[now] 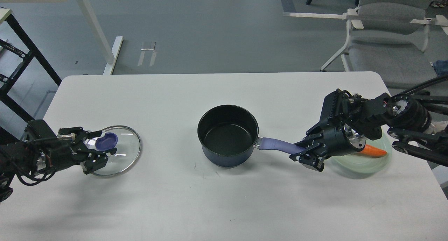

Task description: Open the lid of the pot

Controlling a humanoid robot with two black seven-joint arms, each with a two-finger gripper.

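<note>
Head view, lid (120, 148) off pot (227, 136), carrot dish (379, 162) right.

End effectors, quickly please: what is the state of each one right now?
Left end effector: fingers either side of the knob of the lid, which lies on the table; whether they press the knob cannot be told.
Right end effector: shut on the pot handle.

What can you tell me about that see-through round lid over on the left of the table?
The lid is a round clear glass disc with a thin metal rim and a blue-purple knob. It is off the pot, lying on the white table far to its left. The left gripper has its fingers either side of the knob; whether they press it cannot be told.
</note>
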